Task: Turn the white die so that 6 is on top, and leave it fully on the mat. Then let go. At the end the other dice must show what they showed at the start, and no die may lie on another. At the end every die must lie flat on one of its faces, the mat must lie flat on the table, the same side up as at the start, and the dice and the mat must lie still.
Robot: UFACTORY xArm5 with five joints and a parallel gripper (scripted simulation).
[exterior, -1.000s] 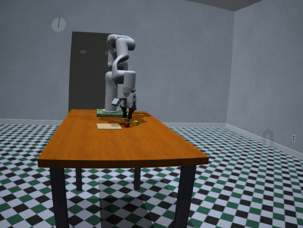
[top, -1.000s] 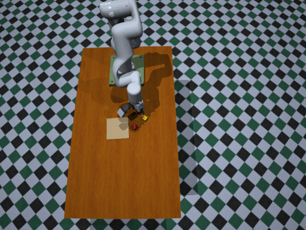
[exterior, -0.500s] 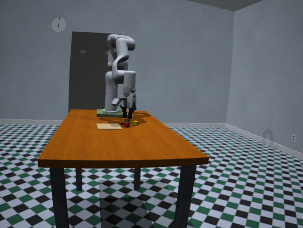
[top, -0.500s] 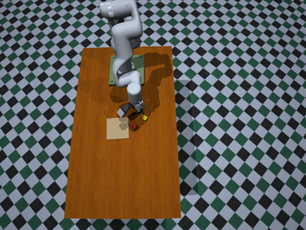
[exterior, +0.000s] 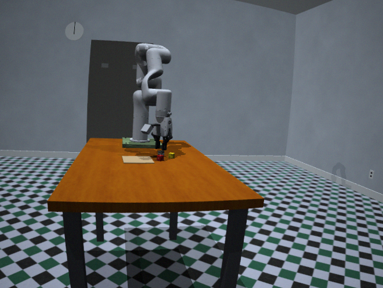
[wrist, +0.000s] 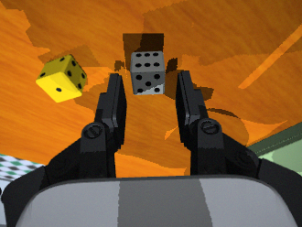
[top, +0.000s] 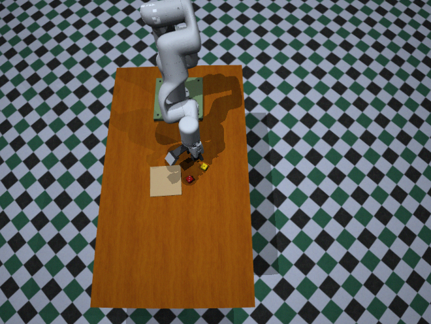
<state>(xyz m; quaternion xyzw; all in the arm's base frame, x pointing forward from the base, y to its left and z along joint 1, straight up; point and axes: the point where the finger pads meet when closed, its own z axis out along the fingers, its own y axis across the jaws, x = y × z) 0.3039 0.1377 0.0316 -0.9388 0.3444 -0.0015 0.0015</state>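
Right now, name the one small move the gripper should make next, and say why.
Probably ease straight down: the gripper is open, holding nothing, above the table, with the white die framed in the gap beyond its fingertips, off the mat.

Wooden table [top: 174, 251] carries mat [top: 165, 186], apparently three dice.

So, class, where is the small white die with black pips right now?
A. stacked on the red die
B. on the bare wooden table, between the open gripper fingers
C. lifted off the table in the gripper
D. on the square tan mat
B: the wrist view shows the white die resting on the orange wooden table, just beyond the open gripper, untouched.
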